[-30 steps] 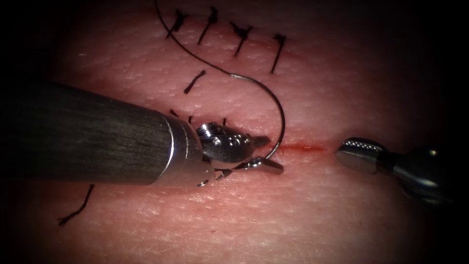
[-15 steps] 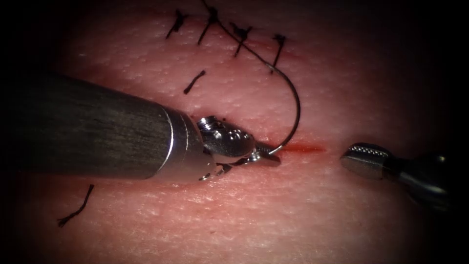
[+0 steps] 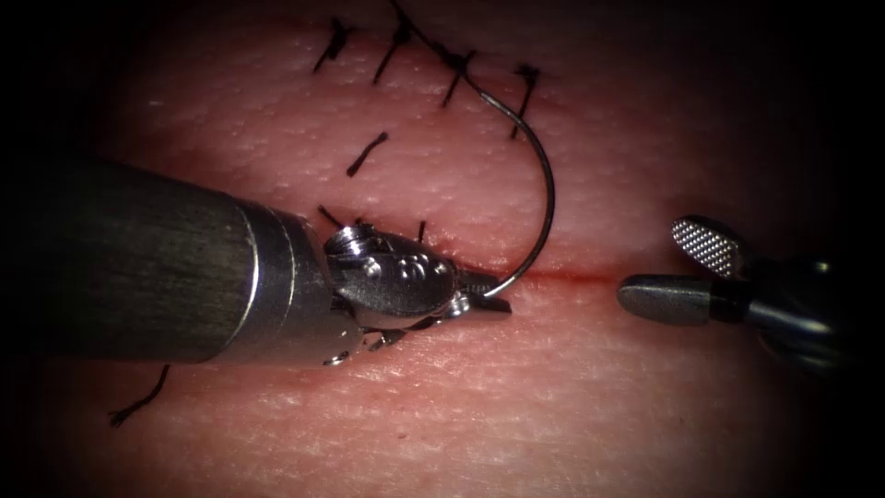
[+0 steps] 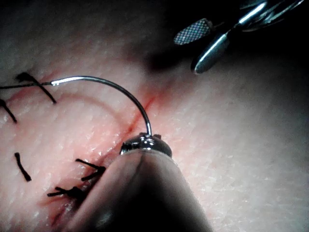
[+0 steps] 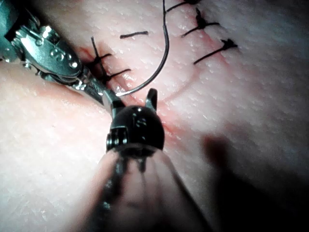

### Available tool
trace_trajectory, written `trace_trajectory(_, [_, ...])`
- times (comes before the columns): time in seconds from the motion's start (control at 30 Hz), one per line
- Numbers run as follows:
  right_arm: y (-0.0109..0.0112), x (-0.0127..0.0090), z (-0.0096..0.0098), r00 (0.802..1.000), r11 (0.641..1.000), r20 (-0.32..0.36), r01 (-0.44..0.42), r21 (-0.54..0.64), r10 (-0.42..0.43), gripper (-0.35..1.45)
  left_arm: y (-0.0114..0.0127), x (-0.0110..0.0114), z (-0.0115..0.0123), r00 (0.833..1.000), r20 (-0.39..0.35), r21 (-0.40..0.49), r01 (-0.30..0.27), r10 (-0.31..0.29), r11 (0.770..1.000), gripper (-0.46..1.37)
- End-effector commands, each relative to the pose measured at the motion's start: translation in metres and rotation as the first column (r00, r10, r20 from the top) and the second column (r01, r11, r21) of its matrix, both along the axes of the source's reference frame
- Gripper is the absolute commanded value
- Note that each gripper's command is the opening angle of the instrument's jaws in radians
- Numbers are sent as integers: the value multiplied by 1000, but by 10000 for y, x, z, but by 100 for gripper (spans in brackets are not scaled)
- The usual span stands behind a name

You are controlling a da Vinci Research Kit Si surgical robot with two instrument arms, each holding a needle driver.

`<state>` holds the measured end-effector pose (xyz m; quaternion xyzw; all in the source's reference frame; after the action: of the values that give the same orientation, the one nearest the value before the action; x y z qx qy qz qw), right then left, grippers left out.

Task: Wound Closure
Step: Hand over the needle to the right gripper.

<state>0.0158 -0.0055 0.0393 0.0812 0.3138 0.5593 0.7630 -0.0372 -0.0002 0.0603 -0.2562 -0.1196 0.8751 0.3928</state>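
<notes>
**Needle clamped in L tool at the cut; R tool parted, empty**

- Left tool [image 3: 484,297]: comes in from 9 o'clock, endoscope view. Jaws clenched on the needle [image 3: 544,198] near one end of its curve, right at the cut [image 3: 576,274]. Shaft is wide and covers much of the tissue [image 3: 572,406] at 8–9 o'clock, incl. part of the cut line and the stitches beside it.
- Needle: arcs up from the left tool toward 12 o'clock, over the tissue, not buried along the visible curve. Whether the clamped end touches the tissue: can't tell, jaws hide it. Also seen in left wrist view [image 4: 120,92] and right wrist view [image 5: 161,63].
- Thread [image 3: 429,41]: runs from the needle's far end toward 11–12 o'clock, crossing the stitch row.
- Right tool [image 3: 678,272]: at 3 o'clock, jaws released and spread, holding nothing. Sits just to the right of the cut's visible end, apart from the needle.
- Stitch row [image 3: 433,60]: four dark stitches w/ tails at 12 o'clock, on a closed seam.
- Loose thread piece [image 3: 367,154]: lies on the tissue between stitch row and left tool.
- Second thread piece [image 3: 143,398]: at 8 o'clock, partly under the shaft's edge.
- Red fluid [image 3: 590,273]: thin line along the cut, between the two tools.
</notes>
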Motion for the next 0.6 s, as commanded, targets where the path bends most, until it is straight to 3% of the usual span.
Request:
trace_trajectory(0.03, [2,1,1,1000,1000,-8,-8,9,8,133,-2,1,-2,998,-53,-30,-20,19,999,-35])
trace_trajectory(0.27, [15,4,4,999,999,38,-14,30,13,126,-13,11,-10,983,-179,-99,-67,49,993,-35])
trace_trajectory(0.43, [27,14,10,993,998,114,-16,65,8,134,-21,13,-19,945,-317,-167,-143,84,976,-35])
trace_trajectory(0.53, [31,20,13,987,997,163,-15,79,2,134,-24,12,-23,927,-363,-195,-175,94,965,-35])
trace_trajectory(0.57, [35,24,15,978,997,208,-2,81,-15,139,-27,11,-26,915,-389,-214,-200,104,956,-35])
trace_trajectory(0.6, [35,25,15,977,997,213,0,77,-16,141,-27,11,-26,915,-389,-214,-200,104,956,-35])
